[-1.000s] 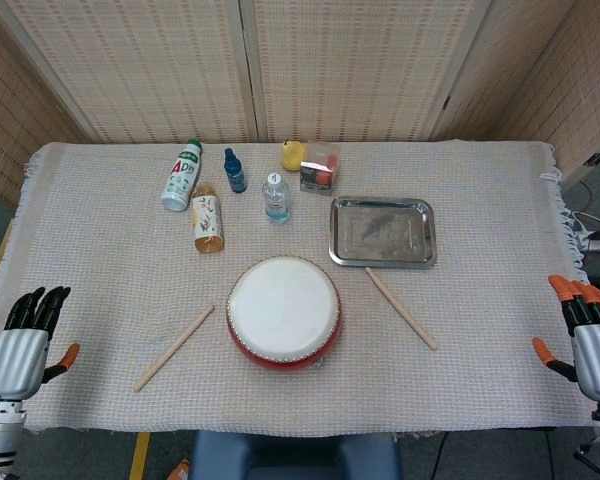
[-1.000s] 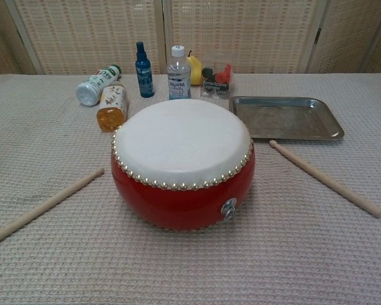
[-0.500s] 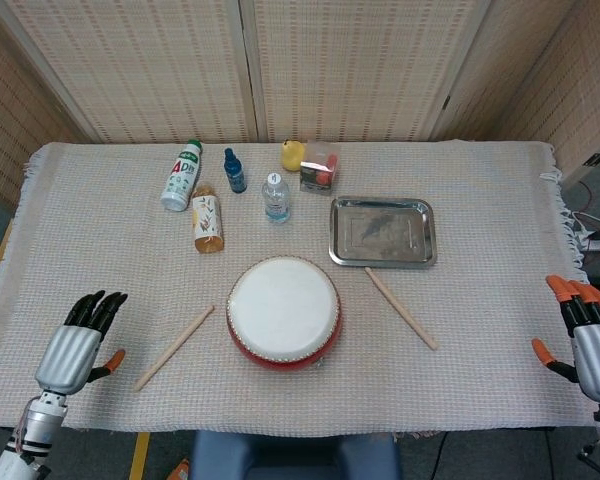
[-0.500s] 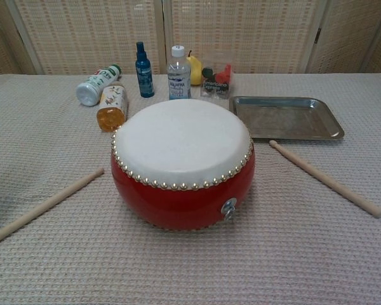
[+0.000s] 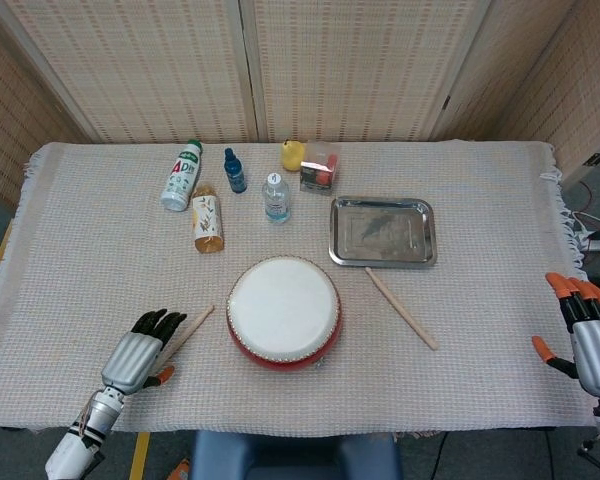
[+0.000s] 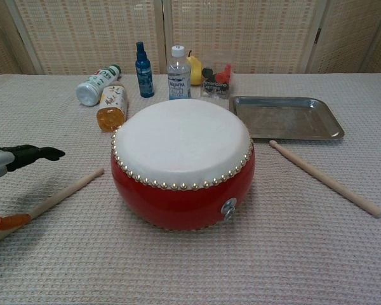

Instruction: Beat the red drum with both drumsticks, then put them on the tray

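The red drum (image 5: 283,312) (image 6: 182,162) with a white skin stands at the table's front middle. One wooden drumstick (image 5: 188,333) (image 6: 54,199) lies left of it. My left hand (image 5: 140,354) (image 6: 9,159) hovers over that stick's near end, fingers apart and holding nothing. A second drumstick (image 5: 401,308) (image 6: 324,178) lies right of the drum, just in front of the steel tray (image 5: 382,232) (image 6: 286,118), which holds nothing. Beyond the table's right edge, my right hand (image 5: 586,337) stays open and far from that stick.
Along the back stand or lie a white bottle (image 5: 181,175), an orange juice bottle (image 5: 207,217), a small blue bottle (image 5: 235,171), a water bottle (image 5: 275,197), a yellow pear (image 5: 294,154) and a clear snack box (image 5: 320,167).
My left hand has moved from the table's left edge rightward to just above the left drumstick's near end. The right hand, drum and sticks have stayed put.
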`<state>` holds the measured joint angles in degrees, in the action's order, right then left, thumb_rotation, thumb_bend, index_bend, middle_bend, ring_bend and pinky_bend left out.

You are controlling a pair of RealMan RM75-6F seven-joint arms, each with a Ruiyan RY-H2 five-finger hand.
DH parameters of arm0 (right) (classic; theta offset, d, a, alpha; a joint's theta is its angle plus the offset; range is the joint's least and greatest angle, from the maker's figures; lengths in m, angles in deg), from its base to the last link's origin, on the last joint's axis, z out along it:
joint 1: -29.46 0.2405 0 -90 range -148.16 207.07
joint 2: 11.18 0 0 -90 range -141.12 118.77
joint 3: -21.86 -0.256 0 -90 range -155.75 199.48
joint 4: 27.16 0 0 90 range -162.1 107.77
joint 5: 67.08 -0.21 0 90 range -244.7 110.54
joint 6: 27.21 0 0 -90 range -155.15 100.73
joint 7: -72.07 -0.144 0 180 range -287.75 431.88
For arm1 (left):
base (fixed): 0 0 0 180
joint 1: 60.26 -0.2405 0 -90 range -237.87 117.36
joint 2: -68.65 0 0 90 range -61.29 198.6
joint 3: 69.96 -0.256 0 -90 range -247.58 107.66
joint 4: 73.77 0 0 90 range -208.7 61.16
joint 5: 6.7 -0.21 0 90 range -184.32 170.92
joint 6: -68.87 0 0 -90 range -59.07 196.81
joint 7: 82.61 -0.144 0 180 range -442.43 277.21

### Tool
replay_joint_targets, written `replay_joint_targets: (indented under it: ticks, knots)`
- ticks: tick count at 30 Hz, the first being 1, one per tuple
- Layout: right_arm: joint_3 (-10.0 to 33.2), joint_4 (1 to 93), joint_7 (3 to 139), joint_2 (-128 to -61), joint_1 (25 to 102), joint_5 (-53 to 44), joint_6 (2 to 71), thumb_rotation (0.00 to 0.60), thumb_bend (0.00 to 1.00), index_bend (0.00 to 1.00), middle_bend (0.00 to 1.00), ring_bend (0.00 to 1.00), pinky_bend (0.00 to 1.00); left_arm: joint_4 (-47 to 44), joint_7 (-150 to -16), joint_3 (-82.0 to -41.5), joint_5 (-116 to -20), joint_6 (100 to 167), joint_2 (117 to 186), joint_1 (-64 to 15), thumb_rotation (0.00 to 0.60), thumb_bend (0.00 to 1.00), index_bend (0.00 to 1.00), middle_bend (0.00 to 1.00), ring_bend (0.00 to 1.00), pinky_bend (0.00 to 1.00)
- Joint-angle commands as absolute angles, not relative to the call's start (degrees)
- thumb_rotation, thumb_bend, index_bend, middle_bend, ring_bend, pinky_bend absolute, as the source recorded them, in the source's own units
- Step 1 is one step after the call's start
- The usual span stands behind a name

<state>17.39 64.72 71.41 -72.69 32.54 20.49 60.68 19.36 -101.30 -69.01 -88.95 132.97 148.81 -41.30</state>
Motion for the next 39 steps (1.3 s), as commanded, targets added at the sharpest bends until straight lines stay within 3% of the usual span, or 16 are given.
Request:
replay_joint_targets:
  ticks: [1, 8, 28, 39]
  knots:
    - [17.40, 64.72, 71.35, -72.70, 32.55, 20.36, 60.57, 0.600, 0.19, 0.05, 0.11, 0.02, 0.13, 18.52, -102.59, -69.42, -87.20, 132.05, 149.76, -41.09, 0.600, 0.30, 0.05, 0.08, 0.02, 0.08]
    - [17.36, 64.61, 71.10, -72.79, 32.73, 20.54, 60.50, 0.600, 0.19, 0.05, 0.11, 0.02, 0.13, 17.73, -103.46, -69.68, -82.04, 130.38, 150.66, -41.33, 0.600, 0.30, 0.06, 0.08, 0.02, 0.08]
    - [17.69, 65.39, 71.14, -72.55, 32.48, 21.34, 61.24, 0.600, 0.19, 0.05, 0.11, 0.02, 0.13, 17.13, -101.69, -70.88, -77.63, 128.29, 149.38, -40.97, 0.600, 0.49, 0.46, 0.14, 0.03, 0.10]
    - [17.57, 65.67, 71.05, -72.41, 32.76, 21.27, 60.89, 0.600, 0.19, 0.05, 0.11, 0.02, 0.13, 13.71, -99.94, -72.92, -82.20, 131.36, 149.11, -42.13, 0.600, 0.50, 0.56, 0.21, 0.05, 0.10]
